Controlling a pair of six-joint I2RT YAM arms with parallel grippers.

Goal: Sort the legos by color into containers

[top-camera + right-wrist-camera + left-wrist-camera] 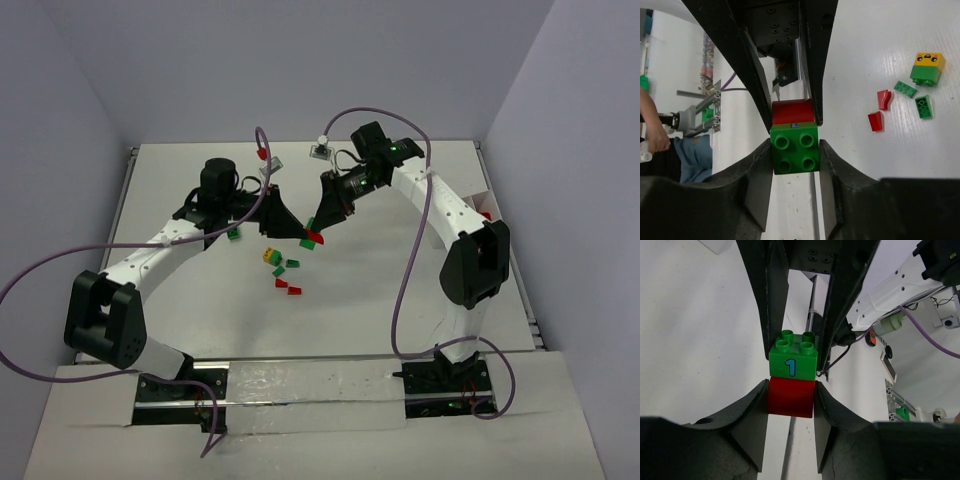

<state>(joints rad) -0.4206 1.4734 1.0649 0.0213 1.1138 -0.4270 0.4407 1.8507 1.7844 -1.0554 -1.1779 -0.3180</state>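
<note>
A two-brick stack, a green lego marked "1" joined to a red lego, hangs above the table's middle. My left gripper is shut on the red brick. My right gripper is shut on the green brick, facing the left one. Loose legos lie just below: a yellow-on-green stack, green pieces, red pieces. Another green one lies by the left arm. The white tray shows partly behind the right arm.
Purple cables loop over both arms; one ends in a red cap at the back. A small white connector hangs near it. Walls close the table on three sides. The arm bases stand at the near edge.
</note>
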